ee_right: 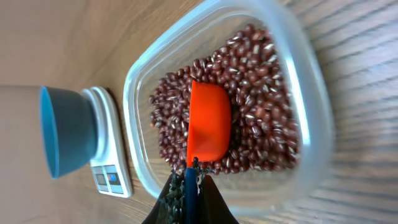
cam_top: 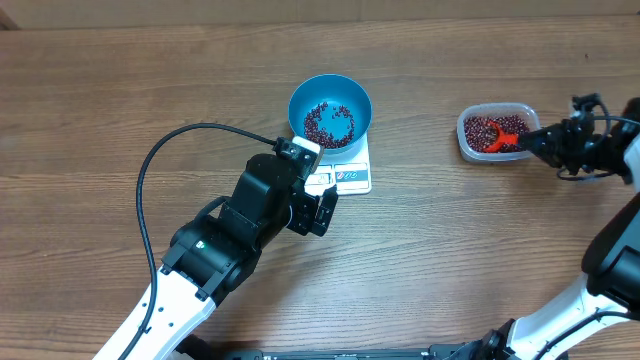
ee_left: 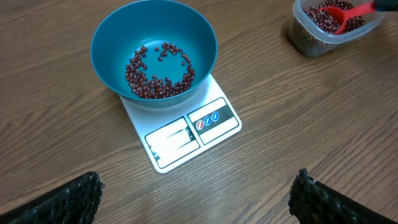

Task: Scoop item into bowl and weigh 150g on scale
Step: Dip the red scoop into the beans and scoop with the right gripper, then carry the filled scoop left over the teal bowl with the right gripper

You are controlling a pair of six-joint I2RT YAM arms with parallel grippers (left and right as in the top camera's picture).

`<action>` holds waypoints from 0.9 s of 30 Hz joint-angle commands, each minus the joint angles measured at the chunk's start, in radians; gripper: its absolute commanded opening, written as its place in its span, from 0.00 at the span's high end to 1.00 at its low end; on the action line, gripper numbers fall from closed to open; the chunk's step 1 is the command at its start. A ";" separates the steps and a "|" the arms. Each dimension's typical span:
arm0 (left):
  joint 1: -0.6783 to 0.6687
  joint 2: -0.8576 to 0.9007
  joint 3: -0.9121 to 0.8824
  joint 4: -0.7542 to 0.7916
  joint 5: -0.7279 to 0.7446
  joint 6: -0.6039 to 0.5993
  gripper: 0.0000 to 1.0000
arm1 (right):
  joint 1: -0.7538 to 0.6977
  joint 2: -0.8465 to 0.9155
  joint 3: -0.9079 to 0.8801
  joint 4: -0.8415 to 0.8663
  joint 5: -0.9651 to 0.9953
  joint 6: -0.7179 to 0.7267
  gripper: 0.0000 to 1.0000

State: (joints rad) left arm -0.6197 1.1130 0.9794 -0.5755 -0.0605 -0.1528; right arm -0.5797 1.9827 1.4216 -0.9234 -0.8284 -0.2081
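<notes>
The scale's (ee_left: 186, 134) display is a washed-out blank, and from overhead the left gripper (cam_top: 308, 182) covers part of it. The scoop's (ee_right: 208, 121) handle vanishes between the right gripper's (ee_right: 186, 182) closed jaws, its orange cup lying on the beans (ee_right: 261, 118) in the clear tub (ee_right: 308, 81). The left arm hovers high beside the scale, jaws spread wide and empty. More beans sit in the blue bowl (ee_left: 118, 37) atop the scale.

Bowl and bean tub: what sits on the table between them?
Nothing; the overhead view shows bare wooden table between the blue bowl and the clear tub.
</notes>
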 commanded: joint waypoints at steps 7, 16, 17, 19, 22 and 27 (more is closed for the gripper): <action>0.004 -0.003 -0.009 0.005 0.002 0.018 0.01 | -0.068 0.011 -0.009 -0.010 -0.181 0.002 0.96; 0.004 -0.003 -0.009 0.005 0.003 0.018 0.01 | -0.069 0.011 -0.009 -0.006 -0.232 -0.002 0.96; 0.004 -0.003 -0.009 0.004 0.003 0.018 0.01 | -0.069 0.011 -0.009 -0.006 -0.232 -0.002 0.96; 0.004 -0.003 -0.009 0.005 0.003 0.018 0.00 | -0.069 0.011 -0.009 -0.006 -0.233 -0.001 0.96; 0.004 -0.003 -0.009 0.005 0.002 0.018 0.01 | -0.069 0.011 -0.009 -0.006 -0.271 -0.002 0.96; 0.004 -0.003 -0.009 0.005 0.002 0.018 0.01 | -0.069 0.011 -0.009 -0.013 -0.332 -0.002 0.96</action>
State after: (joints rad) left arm -0.6197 1.1130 0.9794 -0.5755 -0.0605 -0.1528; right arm -0.6476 1.9865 1.4181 -0.9356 -1.0805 -0.2062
